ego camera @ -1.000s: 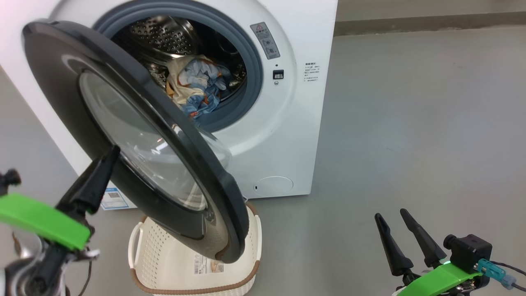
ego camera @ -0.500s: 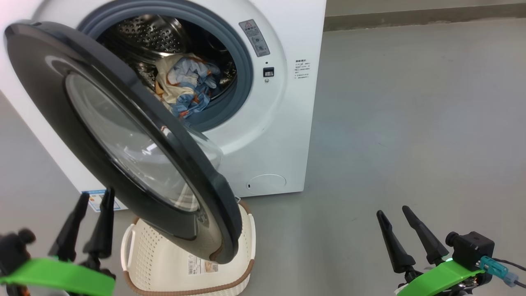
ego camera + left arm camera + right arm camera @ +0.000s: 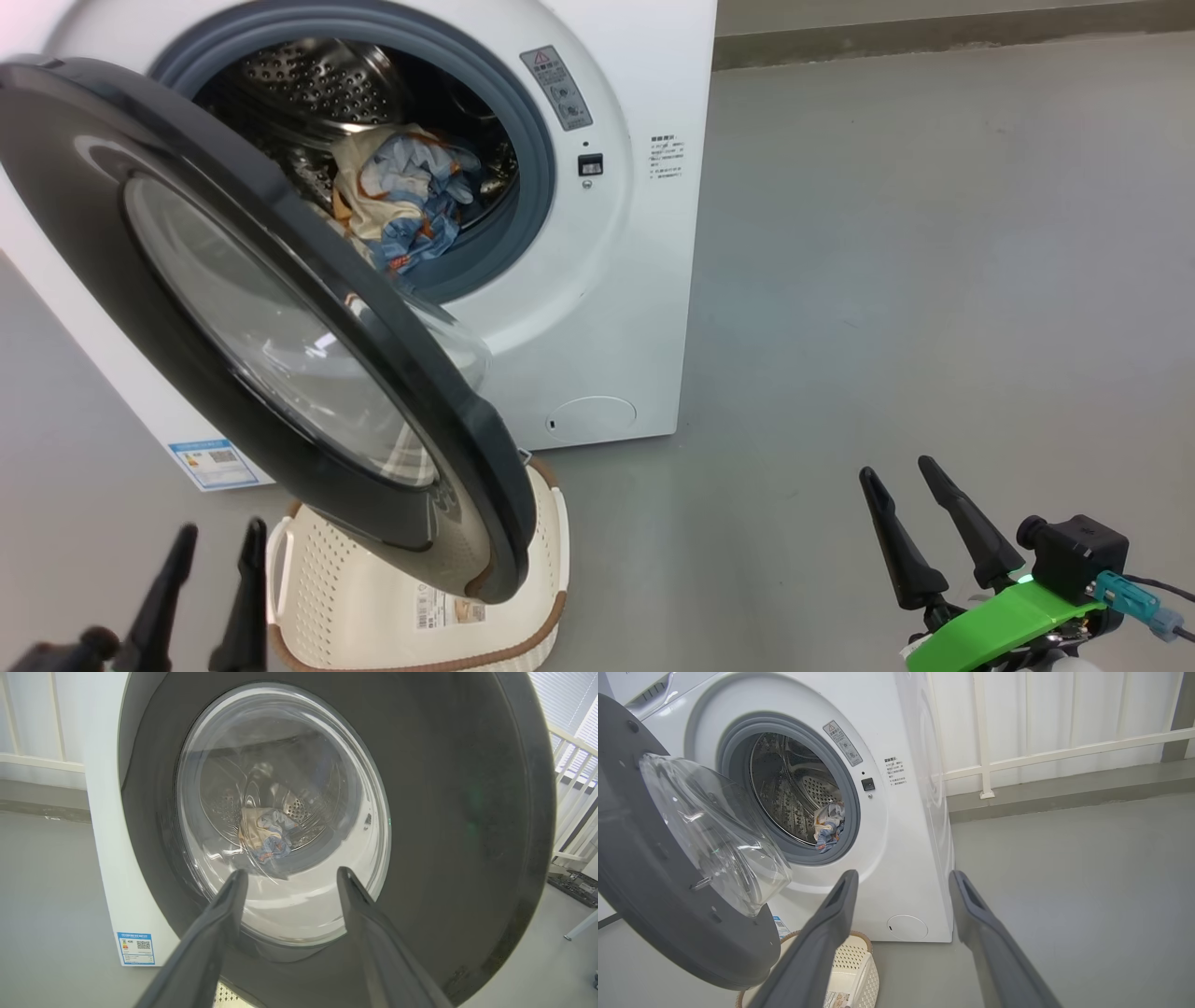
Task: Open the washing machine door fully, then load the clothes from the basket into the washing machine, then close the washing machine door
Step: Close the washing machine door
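Lowers left gripper (image 3: 222, 528) since a second ago, from up against the outer face of the door (image 3: 93, 224) to the lower left of head view, near the basket (image 3: 327, 597). Puts the leftward drift of the machine (image 3: 607, 308) across that view down to camera shift, not to any move of the machine.

Holds left fingers apart and empty, aimed at the door glass (image 3: 280, 788) in left wrist view, close but not touching. Parks right gripper (image 3: 895, 467) low on the right, well apart from everything, fingers spread too and gripping nothing; likely kept there to stay out of the door's swing.

Shows clothes (image 3: 401, 201) already inside the drum (image 3: 317, 79), heaped at the front by the gasket (image 3: 537, 177). Shows basket on the floor (image 3: 887, 233) under the door's lower edge, with no clothes in the part that is seen. Leaves door roughly half open, hanging between left gripper and the opening.

Judges loading done and closing in hand: left gripper probably set behind the outer face to push it shut. Risks clothes by the gasket catching in the seal.
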